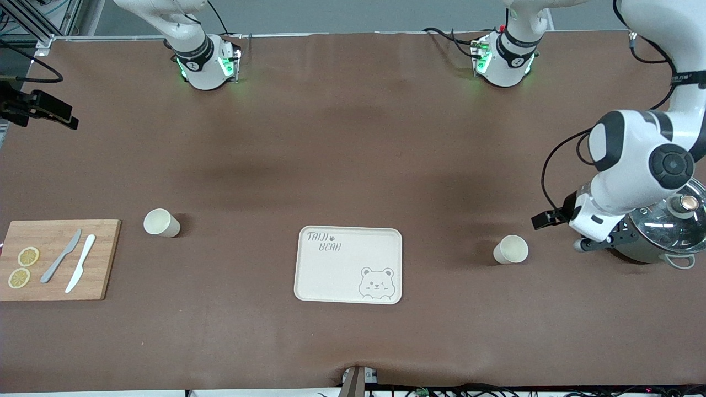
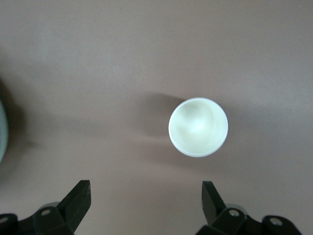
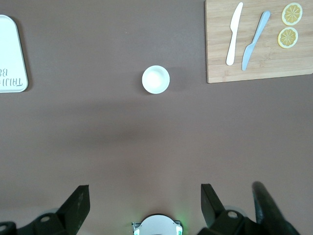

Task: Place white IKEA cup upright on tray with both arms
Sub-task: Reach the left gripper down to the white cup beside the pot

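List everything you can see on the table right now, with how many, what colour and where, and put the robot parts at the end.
Tray: one, cream-white with a grey bear, mid-table, nothing on it.
Cups: two, white, upright on the table; one toward the right arm's end beside the board, one toward the left arm's end between tray and pot.
Board: one, bamboo, at the right arm's end.
Knives: two on the board, one grey, one white.
Lemon slices: two, yellow, on the board.
Pot: one, steel with glass lid, at the left arm's end.
Left gripper: black, open, well above the table beside the pot.
Right gripper: black, open, high above the table.
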